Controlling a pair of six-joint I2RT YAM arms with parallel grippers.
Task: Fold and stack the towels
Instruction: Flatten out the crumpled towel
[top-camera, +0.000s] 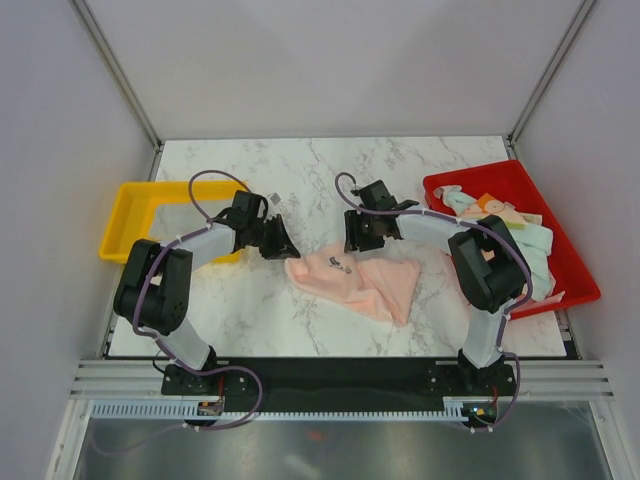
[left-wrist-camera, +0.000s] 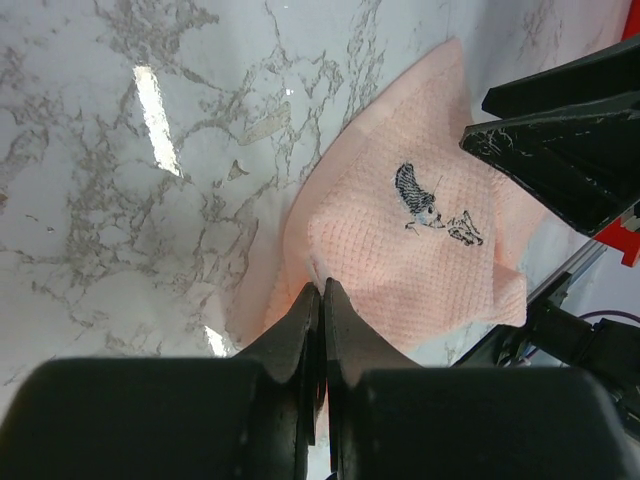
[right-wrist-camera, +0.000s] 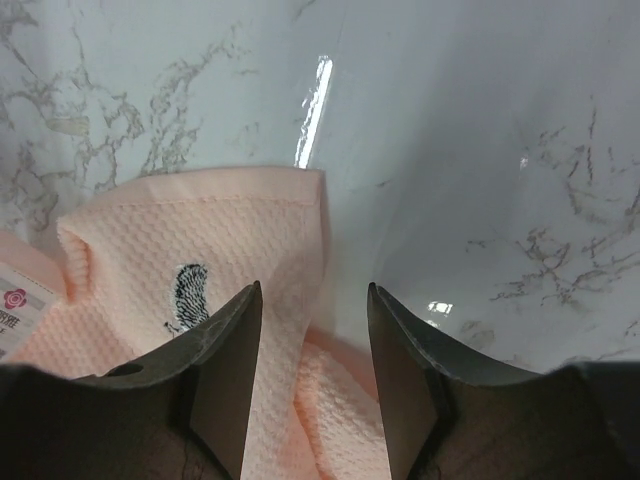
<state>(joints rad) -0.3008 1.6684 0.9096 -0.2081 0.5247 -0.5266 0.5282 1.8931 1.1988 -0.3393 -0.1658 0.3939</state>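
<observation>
A pale pink towel (top-camera: 355, 280) with a small black hedgehog print lies rumpled on the marble table (top-camera: 300, 170), between the two arms. My left gripper (top-camera: 283, 245) is at its left corner. In the left wrist view the jaws (left-wrist-camera: 322, 288) are pressed together with a pinch of the towel's (left-wrist-camera: 420, 260) edge at their tips. My right gripper (top-camera: 352, 236) hovers over the towel's far edge. In its own view it (right-wrist-camera: 314, 292) stands open, astride the towel's (right-wrist-camera: 150, 250) hem, gripping nothing. Several more towels (top-camera: 520, 235) lie heaped in the red tray.
The red tray (top-camera: 470, 178) sits at the right edge of the table, a mint green towel (top-camera: 538, 255) lying inside it. A yellow tray (top-camera: 125, 215) sits at the left edge. White walls close in the table at the back and sides.
</observation>
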